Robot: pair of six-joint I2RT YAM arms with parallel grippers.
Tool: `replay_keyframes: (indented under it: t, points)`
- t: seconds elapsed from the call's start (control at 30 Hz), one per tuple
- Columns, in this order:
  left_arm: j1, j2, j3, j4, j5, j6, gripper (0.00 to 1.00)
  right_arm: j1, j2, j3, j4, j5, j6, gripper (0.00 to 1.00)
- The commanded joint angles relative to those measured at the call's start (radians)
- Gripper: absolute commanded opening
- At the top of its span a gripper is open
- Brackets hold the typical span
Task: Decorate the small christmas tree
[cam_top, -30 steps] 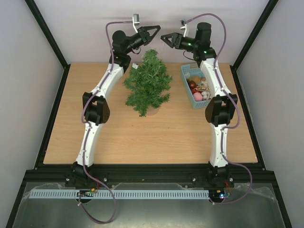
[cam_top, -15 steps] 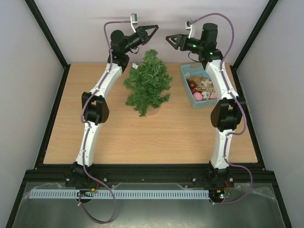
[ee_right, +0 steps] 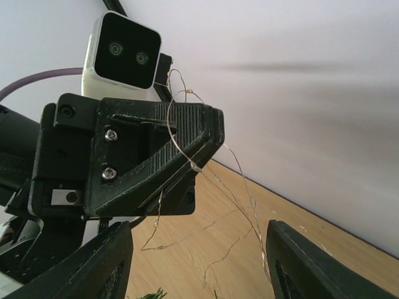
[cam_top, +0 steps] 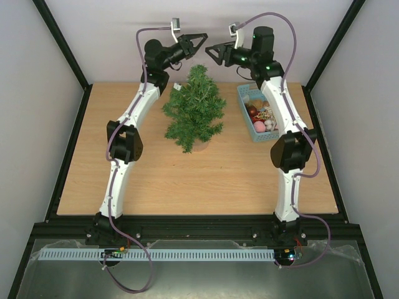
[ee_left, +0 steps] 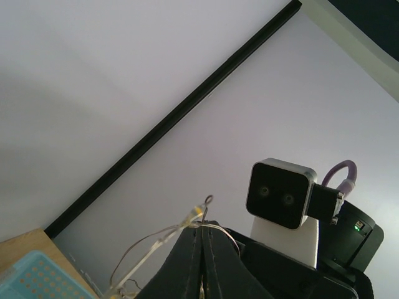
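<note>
The small christmas tree (cam_top: 194, 111) stands at the middle back of the wooden table (cam_top: 156, 180), bushy and dark green. High above its top, my left gripper (cam_top: 201, 38) (ee_left: 202, 227) is shut on a thin wire light string (ee_left: 156, 240). The string's strands (ee_right: 243, 187) hang down from the left gripper's black fingers (ee_right: 156, 156) in the right wrist view. My right gripper (cam_top: 210, 53) (ee_right: 198, 233) faces it from the right, open, its fingers on either side of the hanging strands without touching them.
A light-blue basket (cam_top: 245, 111) of ornaments stands right of the tree, beside the right arm. The white back wall rises close behind both grippers. Black frame posts run up the back corners.
My right gripper has moved left, closer to the left gripper, and its jaws have narrowed a little. The left gripper has stayed shut on the string, almost still.
</note>
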Motion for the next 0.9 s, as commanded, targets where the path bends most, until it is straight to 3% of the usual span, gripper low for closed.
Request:
replay_keyframes:
  t: [0.0, 0.4, 0.53, 0.63, 0.73, 0.87]
  points:
    - [-0.007, 0.012, 0.029, 0.055, 0.032, -0.010, 0.02, 0.012, 0.036, 0.059, -0.047, 0.055, -0.043, 0.59]
    - [-0.015, 0.000, 0.026, 0.056, 0.072, -0.008, 0.02, 0.018, 0.045, 0.060, -0.055, 0.166, -0.065, 0.45]
    - [-0.015, 0.001, 0.024, 0.048, 0.083, -0.004, 0.02, 0.017, 0.048, 0.062, -0.029, 0.149, -0.046, 0.28]
    - [-0.014, -0.001, 0.024, 0.038, 0.095, 0.000, 0.03, 0.018, 0.048, 0.063, -0.005, 0.151, -0.026, 0.06]
    - [-0.007, -0.003, 0.024, 0.030, 0.112, 0.002, 0.08, 0.018, 0.053, 0.067, 0.020, 0.170, -0.004, 0.01]
    - [0.016, -0.032, -0.023, 0.028, 0.156, -0.001, 0.25, 0.017, 0.055, 0.067, 0.040, 0.217, 0.029, 0.01]
